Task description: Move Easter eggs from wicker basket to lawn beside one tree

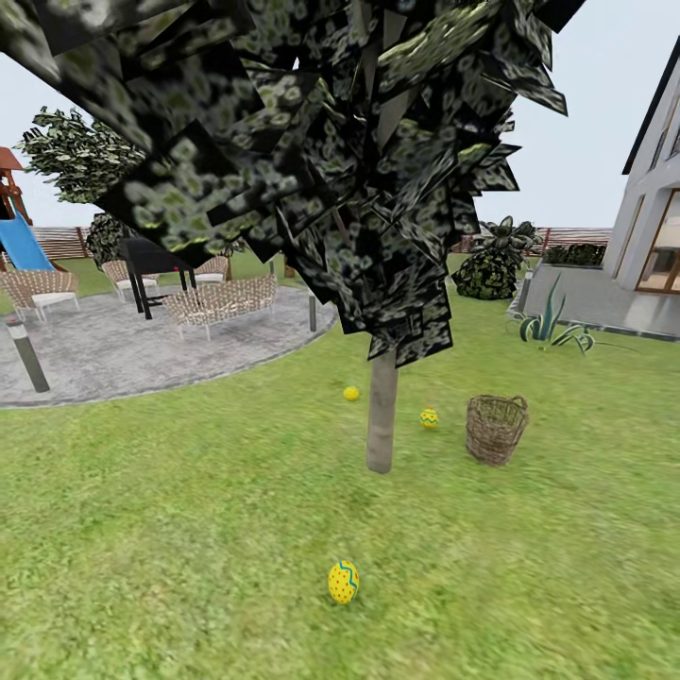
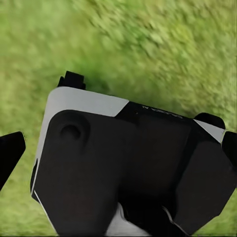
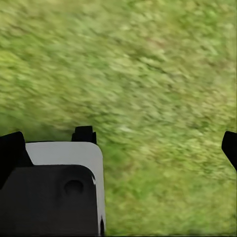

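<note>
Three yellow Easter eggs lie on the lawn (image 1: 170,538) around the tree, whose slim trunk (image 1: 382,411) rises under a dark speckled crown. One egg (image 1: 343,581) is nearest me, in front of the trunk. A second egg (image 1: 429,417) rests between the trunk and the wicker basket (image 1: 496,428). The third egg (image 1: 350,393) sits just behind the trunk on its left. The basket stands upright right of the tree; its inside is hidden. My left gripper (image 2: 118,158) and right gripper (image 3: 121,150) hang open over grass, holding nothing.
A grey paved patio (image 1: 104,354) with pale woven chairs (image 1: 222,304), a black table (image 1: 156,269) and a bollard (image 1: 26,354) lies at left. A house (image 1: 652,236), shrub (image 1: 491,269) and spiky plant (image 1: 552,326) are at right. My white-and-black base (image 2: 123,168) shows below the left gripper.
</note>
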### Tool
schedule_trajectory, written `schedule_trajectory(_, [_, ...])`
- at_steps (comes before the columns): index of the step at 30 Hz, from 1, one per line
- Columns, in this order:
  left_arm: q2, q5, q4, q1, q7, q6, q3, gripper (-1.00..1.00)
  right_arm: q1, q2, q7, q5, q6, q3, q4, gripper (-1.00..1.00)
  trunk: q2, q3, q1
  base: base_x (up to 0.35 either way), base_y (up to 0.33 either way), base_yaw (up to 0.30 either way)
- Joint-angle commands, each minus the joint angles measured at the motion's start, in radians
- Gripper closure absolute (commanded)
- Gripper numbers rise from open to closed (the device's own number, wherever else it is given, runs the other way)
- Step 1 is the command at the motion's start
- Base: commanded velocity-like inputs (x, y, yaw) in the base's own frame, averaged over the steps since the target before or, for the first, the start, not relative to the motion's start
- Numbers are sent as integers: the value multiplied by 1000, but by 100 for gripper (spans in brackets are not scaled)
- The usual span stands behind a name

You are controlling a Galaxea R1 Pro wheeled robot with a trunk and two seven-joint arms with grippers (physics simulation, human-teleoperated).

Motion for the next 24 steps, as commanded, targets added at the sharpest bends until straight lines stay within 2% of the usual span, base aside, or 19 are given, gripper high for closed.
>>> schedule_trajectory(1, [0,5,12,0,0,4,3,-100,-2,1,-1,3,-14,0,19,-100,6,2,-4,0,0,0])
schedule_trajectory(7, [5,7,92,1,-14,-26,3,-100,5,5,-3,4,-58,0,57,-100,48,21,-27,0,0,0])
schedule_trajectory(12, [21,7,188,4,-53,-135,3,-100,58,12,-4,5,-65,0,60,-100,83,36,-46,0,0,0])
schedule_trajectory(16, [34,7,197,12,-63,-148,3,-100,102,23,-5,6,-78,0,60,-100,111,49,-61,0,0,0])
schedule_trajectory(19, [38,7,198,46,-66,-154,3,-100,140,31,-5,8,-104,1,60,-100,132,59,-73,0,0,0])
schedule_trajectory(20, [37,5,199,96,-67,-158,2,-100,185,36,-4,13,-135,2,60,-100,139,63,-77,0,0,0])
schedule_trajectory(23, [37,6,199,128,-67,-159,2,-100,215,36,-5,28,-157,1,60,-100,160,74,-88,0,0,0])
schedule_trajectory(24, [37,6,199,154,-67,-161,2,-100,245,36,-5,38,-182,1,60,-100,167,78,-92,0,0,0])
